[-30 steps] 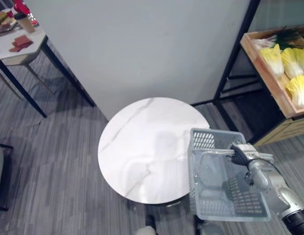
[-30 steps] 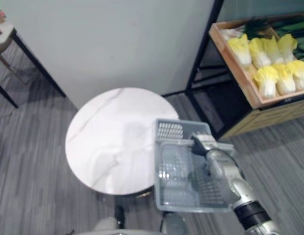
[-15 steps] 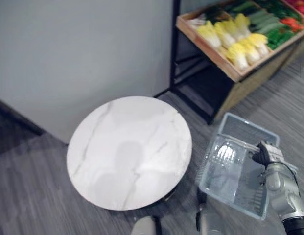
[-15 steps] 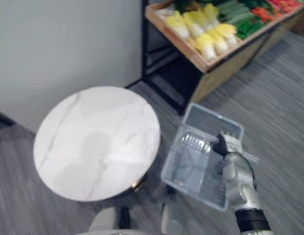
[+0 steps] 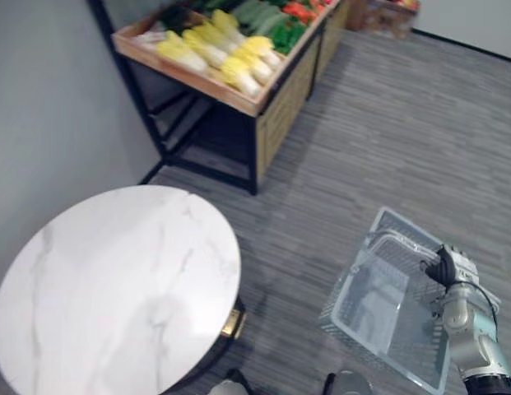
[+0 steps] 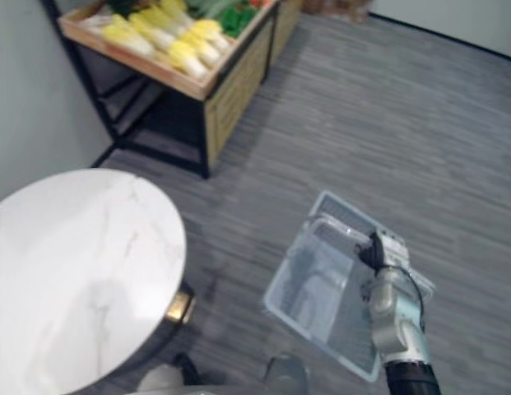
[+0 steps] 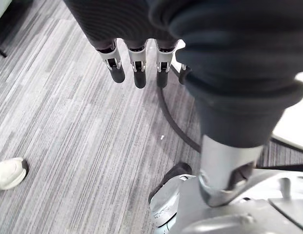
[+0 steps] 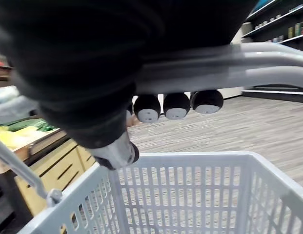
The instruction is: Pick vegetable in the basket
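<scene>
Vegetables (image 5: 239, 72): pale yellow cabbages and greens laid on a wooden shelf (image 5: 189, 78), well apart from the right hand (image 5: 446, 267), ahead and to its left. The shelf's far end is cut off, and the red items are too small to identify. Basket (image 5: 378, 304): grey plastic, hung below the right hand, whose fingers are curled round its handle (image 8: 229, 66), one side hidden behind the forearm. Left hand (image 7: 138, 63): fingers held straight over the floor, nothing grasped.

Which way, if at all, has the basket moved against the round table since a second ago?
Yes. The basket, carried by the right robot hand, overlapped the edge of the round table; now it hangs over floor, clear to its right.
</scene>
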Robot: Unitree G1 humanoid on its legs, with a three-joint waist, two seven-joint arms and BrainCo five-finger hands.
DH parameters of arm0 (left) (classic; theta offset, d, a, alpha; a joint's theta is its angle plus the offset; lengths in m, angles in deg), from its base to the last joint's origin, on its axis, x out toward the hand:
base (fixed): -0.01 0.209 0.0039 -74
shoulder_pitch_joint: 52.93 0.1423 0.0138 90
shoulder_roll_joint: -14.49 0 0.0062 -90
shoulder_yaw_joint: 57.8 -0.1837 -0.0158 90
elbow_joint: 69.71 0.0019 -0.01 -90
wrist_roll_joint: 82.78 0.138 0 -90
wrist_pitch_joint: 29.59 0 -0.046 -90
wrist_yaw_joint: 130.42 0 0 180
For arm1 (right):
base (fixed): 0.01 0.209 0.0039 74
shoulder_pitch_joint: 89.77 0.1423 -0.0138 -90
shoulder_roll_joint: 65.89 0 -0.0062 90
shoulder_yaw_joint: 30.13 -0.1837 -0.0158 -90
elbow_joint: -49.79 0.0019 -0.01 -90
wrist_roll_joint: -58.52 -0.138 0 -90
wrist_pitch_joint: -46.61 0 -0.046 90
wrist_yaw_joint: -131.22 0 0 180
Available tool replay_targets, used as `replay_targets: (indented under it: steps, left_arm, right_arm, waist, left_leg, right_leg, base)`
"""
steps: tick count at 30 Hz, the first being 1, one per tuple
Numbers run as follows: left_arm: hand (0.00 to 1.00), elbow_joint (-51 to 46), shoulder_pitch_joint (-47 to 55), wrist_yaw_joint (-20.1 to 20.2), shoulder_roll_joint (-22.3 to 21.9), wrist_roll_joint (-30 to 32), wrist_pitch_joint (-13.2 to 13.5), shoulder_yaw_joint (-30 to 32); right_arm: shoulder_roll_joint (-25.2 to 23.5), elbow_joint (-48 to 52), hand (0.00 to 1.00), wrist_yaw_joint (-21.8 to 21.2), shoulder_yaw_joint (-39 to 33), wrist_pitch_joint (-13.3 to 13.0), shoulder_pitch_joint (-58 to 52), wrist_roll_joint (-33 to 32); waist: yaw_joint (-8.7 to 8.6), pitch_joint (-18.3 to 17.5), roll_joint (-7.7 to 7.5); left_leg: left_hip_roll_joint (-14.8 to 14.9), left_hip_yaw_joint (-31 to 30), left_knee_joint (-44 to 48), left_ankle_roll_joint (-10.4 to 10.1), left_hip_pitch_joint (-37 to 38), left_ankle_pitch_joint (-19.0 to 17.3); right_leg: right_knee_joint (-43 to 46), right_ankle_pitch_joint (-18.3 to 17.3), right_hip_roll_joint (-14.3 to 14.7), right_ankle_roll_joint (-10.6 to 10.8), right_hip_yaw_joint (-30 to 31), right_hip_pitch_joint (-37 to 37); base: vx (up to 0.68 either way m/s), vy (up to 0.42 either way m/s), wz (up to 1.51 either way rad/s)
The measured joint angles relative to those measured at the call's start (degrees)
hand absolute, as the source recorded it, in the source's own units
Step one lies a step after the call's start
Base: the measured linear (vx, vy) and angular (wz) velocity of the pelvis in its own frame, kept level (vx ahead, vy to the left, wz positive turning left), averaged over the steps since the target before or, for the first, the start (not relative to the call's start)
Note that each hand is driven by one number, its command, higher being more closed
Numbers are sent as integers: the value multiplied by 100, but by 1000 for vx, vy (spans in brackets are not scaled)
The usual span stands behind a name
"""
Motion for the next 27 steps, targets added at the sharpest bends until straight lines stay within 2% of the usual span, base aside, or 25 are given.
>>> replay_targets:
  steps: [2,3,4,7,10,11,14,15,17,18,19,21,23,24,25,27]
  left_arm:
    - [0,-5,-5,-15,-14,-1,8,-14]
    - [0,-42,-19,-16,1,-1,4,-78]
    - [0,-91,-27,-18,15,-2,6,-121]
    - [0,-97,-74,-31,14,-4,9,-171]
    - [0,-94,-74,-72,-29,-8,12,-184]
    - [0,-94,-63,-84,-47,-9,15,-186]
    - [0,-107,-37,-163,-199,-10,12,-183]
    - [0,-111,9,-173,-271,-14,14,-191]
    - [0,-106,108,-176,-424,-73,15,-226]
    - [0,-108,179,-186,-538,-215,18,-229]
    - [0,-113,212,-203,-616,-334,27,-230]
    - [0,-110,230,-236,-650,-496,41,-235]
    - [0,-129,219,-236,-641,-524,72,-234]
    - [0,-156,176,-230,-605,-521,96,-227]
    - [0,-174,161,-232,-536,-521,108,-230]
    - [0,-181,147,-229,-454,-522,98,-231]
  right_arm:
    - [-10,15,100,0,-91,44,-84,30]
    - [-11,106,100,0,-120,55,-139,30]
    - [-12,153,100,7,-123,56,-185,28]
    - [-20,156,100,7,-107,56,-277,20]
    - [-24,146,100,39,4,49,-333,9]
    - [-23,137,100,134,82,36,-393,-42]
    - [-11,134,100,188,135,-22,-511,-143]
    - [-5,105,100,194,136,-26,-523,-149]
    - [24,26,100,195,142,-27,-519,-149]
    - [77,-99,100,203,184,-27,-482,-149]
    - [104,-202,100,202,198,-27,-474,-150]
    - [97,-332,100,200,230,-24,-491,-157]
    - [98,-354,100,198,228,3,-529,-156]
    - [69,-351,100,198,230,8,-526,-155]
    - [43,-353,100,199,231,7,-525,-155]
    - [-19,-352,100,202,230,4,-523,-155]
  waist:
    - [38,-55,82]
    - [51,-68,110]
    - [43,-68,112]
    - [47,-69,192]
    - [39,-58,376]
    - [3,-52,451]
    - [-6,-16,640]
    - [0,-17,735]
    - [28,-7,828]
    - [82,-49,910]
    - [146,-57,945]
    - [141,-56,959]
    - [136,-69,980]
    - [145,-68,963]
    - [160,-9,843]
    - [163,6,743]
  left_leg:
    - [138,-72,-135,-31,-71,225]
    - [206,-38,-120,-74,-161,276]
    - [239,-31,-118,-120,-205,333]
    - [402,-34,-6,-176,-263,401]
    - [646,-129,72,-224,-255,504]
    - [748,-236,86,-272,-243,543]
    - [791,-457,69,-316,-222,708]
    - [737,-685,60,-334,-230,778]
    - [495,-1466,-18,-363,-236,821]
    - [280,-1932,-160,-371,-158,814]
    - [114,-2125,-251,-399,-93,794]
    - [-37,-2131,-348,-472,-52,710]
    - [-135,-2249,-477,-450,-46,468]
    - [-256,-2284,-557,-444,-53,429]
    - [-358,-2249,-573,-435,-67,424]
    - [-465,-2254,-574,-400,-71,404]
  right_leg:
    - [-631,24,285,44,167,100]
    - [-941,50,396,221,273,100]
    - [-1151,21,464,267,333,104]
    - [-1496,16,626,279,343,221]
    - [-1827,69,877,205,247,449]
    - [-2131,202,1033,156,167,646]
    - [-2611,401,1207,117,31,976]
    - [-2627,417,1205,120,60,988]
    - [-2626,452,1124,149,137,978]
    - [-2633,486,1052,191,272,926]
    - [-2647,514,973,221,397,868]
    - [-2738,619,855,328,457,846]
    - [-2888,803,798,423,475,844]
    - [-3050,968,708,435,499,862]
    - [-3157,1061,610,481,525,871]
    - [-3200,1096,514,510,532,881]
  base:
    - [-80,-251,-65]
    - [-79,-261,-58]
    - [-81,-234,-49]
    - [-101,-187,-19]
    - [-140,-118,4]
    - [-145,-102,22]
    - [-136,-73,19]
    - [-119,-30,-1]
    - [-75,8,-17]
    - [-27,53,-43]
    - [-16,73,-48]
    - [8,121,-24]
    - [28,168,-4]
    - [27,179,-5]
    - [18,171,-4]
    - [20,109,1]
